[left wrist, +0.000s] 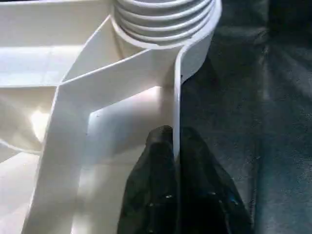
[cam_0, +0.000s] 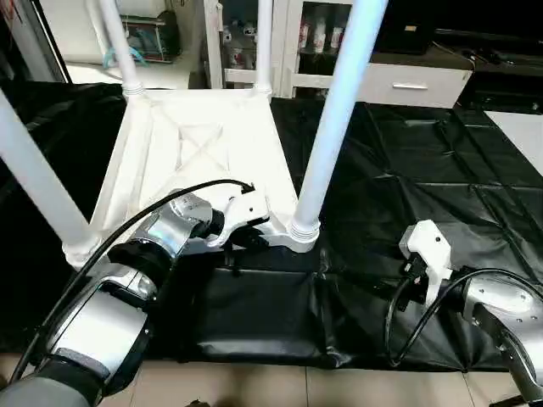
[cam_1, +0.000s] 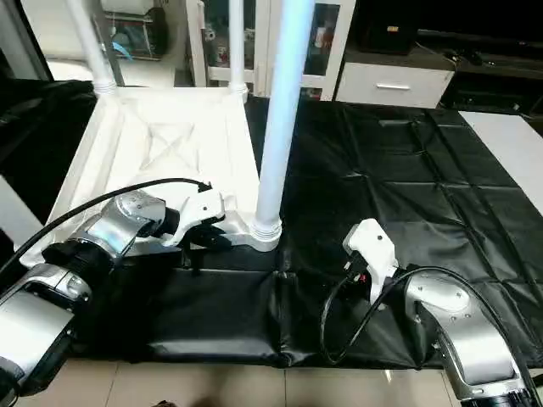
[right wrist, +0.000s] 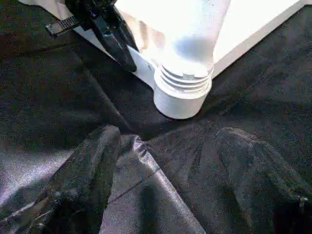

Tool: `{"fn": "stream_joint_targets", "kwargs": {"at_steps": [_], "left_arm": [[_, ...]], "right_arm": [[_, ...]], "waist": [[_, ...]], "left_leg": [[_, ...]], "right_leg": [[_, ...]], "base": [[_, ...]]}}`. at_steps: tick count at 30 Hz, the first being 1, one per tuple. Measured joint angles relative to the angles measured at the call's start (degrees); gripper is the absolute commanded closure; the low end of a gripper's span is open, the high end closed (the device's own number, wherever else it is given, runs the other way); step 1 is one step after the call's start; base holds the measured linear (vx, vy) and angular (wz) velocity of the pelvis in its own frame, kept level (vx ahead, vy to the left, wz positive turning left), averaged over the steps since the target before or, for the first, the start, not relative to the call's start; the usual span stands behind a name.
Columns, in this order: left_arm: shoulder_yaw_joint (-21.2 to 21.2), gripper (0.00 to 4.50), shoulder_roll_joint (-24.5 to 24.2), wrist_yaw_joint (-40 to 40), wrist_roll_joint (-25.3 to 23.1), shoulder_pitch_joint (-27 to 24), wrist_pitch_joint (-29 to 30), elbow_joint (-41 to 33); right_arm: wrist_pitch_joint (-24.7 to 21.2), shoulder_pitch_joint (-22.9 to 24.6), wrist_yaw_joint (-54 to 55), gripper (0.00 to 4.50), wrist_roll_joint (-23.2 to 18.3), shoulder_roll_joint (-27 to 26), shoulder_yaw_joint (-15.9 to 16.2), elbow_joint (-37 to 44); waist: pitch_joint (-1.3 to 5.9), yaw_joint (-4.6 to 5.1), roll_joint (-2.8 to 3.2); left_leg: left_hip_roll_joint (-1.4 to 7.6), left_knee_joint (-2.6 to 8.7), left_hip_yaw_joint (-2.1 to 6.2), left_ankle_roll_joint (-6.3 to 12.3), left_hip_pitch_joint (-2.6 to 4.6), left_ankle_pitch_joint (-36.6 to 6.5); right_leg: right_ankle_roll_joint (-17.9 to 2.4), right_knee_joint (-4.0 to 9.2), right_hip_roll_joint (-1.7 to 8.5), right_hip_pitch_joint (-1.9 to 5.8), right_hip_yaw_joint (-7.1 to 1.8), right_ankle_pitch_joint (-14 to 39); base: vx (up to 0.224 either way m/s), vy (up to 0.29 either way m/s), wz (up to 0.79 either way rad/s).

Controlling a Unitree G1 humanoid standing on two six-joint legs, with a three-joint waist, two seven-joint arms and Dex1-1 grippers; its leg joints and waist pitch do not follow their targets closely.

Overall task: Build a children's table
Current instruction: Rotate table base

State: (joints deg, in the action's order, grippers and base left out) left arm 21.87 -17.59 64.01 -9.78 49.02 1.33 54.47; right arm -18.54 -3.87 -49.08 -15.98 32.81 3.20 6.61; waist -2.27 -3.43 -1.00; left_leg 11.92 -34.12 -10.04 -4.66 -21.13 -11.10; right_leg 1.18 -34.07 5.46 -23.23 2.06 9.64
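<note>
Silver forearms frame the work: left gripper (left wrist: 174, 146) pinches the tabletop (cam_0: 199, 144) rim wall beside a corner socket; right gripper (right wrist: 168, 146) hovers wide open over the black sheet (cam_0: 407, 170). Inverted on the sheet with legs (cam_0: 335, 110) upright, this hollow plastic table looks light, stiff and slippery; grip the ribs or rim. Upright legs obstruct reach.

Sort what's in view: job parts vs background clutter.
Job: tabletop, upside down; four legs standing in its corner sockets; left gripper shut on the tabletop's rim; right gripper open.
Background: black floor sheet, white drawer cabinet, glass-door cabinet.
</note>
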Motion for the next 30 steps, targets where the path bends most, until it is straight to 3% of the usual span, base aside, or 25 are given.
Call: {"fn": "stream_joint_targets", "kwargs": {"at_steps": [5,9,15,22,25,30], "left_arm": [[-0.14,4.43,-2.13,1.67,0.6,-6.89,4.82,-12.73],[-0.26,4.43,-4.5,2.09,1.35,-15.36,11.56,-27.84],[0.06,4.43,-3.71,0.64,1.15,-21.92,19.23,-39.84],[0.72,4.43,-2.28,-2.14,0.84,-22.88,23.57,-43.37],[0.5,4.05,-1.83,-3.02,1.09,-23.2,24.46,-44.68],[0.62,3.85,-1.22,-4.21,1.35,-23.07,24.14,-45.3]], "right_arm": [[-0.02,1.32,-0.02,1.06,-0.02,0.04,0.0,0.37],[-0.07,1.83,-0.07,1.06,-0.03,0.32,-0.21,0.55],[-0.08,1.72,-1.35,1.06,-0.11,1.28,-0.23,0.58],[-0.04,-0.61,-2.56,1.06,-0.05,1.45,0.65,-0.11],[-0.04,-0.63,-2.68,1.06,0.0,1.52,0.67,-0.27],[0.02,-0.67,-2.77,1.06,0.08,1.53,0.68,-0.53]], "waist": [[0.23,0.18,0.41],[0.51,0.69,0.83],[0.46,1.1,0.69],[0.4,1.34,0.59],[0.36,1.33,0.52],[0.28,1.04,-0.5]], "left_leg": [[0.01,0.08,-0.03,0.01,0.15,-0.02],[0.01,0.11,-0.1,0.02,0.2,-0.03],[-0.05,0.11,-0.15,0.02,0.18,-0.02],[-0.06,0.11,-0.15,0.03,0.08,-0.02],[-0.05,0.11,-0.15,0.03,0.07,-0.03],[-0.04,0.1,-0.12,0.04,-0.01,-0.03]], "right_leg": [[-0.1,-0.02,0.0,0.05,-0.03,0.07],[-0.08,-0.01,0.01,0.13,-0.11,0.09],[0.29,-0.03,0.05,0.19,-0.21,0.31],[0.37,-0.04,0.05,0.13,-0.21,0.35],[0.26,-0.05,0.04,0.06,-0.18,0.28],[0.17,0.08,0.04,0.06,0.0,0.23]], "base": [[0.0,0.0,0.0],[0.0,0.0,0.0],[0.0,0.0,0.0],[0.0,0.0,0.0],[0.0,0.0,0.0],[0.0,0.0,0.0]]}}
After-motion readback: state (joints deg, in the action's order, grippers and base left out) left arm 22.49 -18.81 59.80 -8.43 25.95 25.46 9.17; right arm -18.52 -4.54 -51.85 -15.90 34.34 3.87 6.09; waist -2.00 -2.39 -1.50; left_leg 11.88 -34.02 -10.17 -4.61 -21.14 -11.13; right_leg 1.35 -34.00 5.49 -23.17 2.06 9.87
